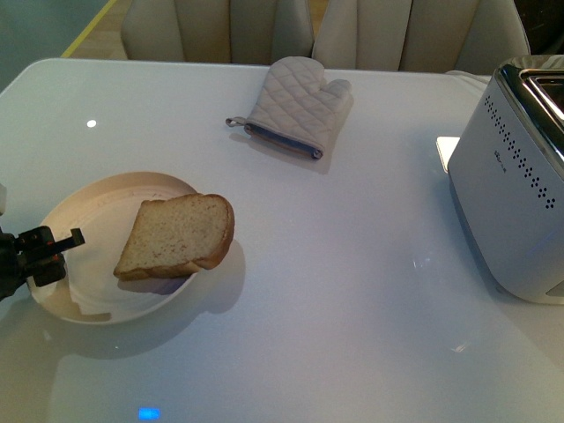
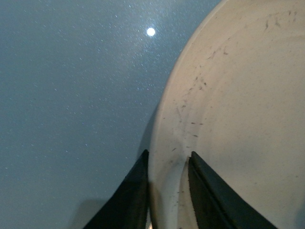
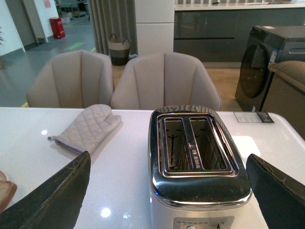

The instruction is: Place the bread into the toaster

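Note:
A slice of tan bread with a brown crust lies on a cream plate at the table's left, overhanging the plate's right rim. My left gripper is shut on the plate's left rim; the left wrist view shows its dark fingers pinching the plate edge. The off-white toaster stands at the right. In the right wrist view my right gripper hangs open above the toaster, whose two chrome slots are empty. A sliver of bread shows at that view's edge.
A quilted beige oven mitt lies at the back middle of the white table. Two beige chairs stand behind the table. A flat white card lies behind the toaster.

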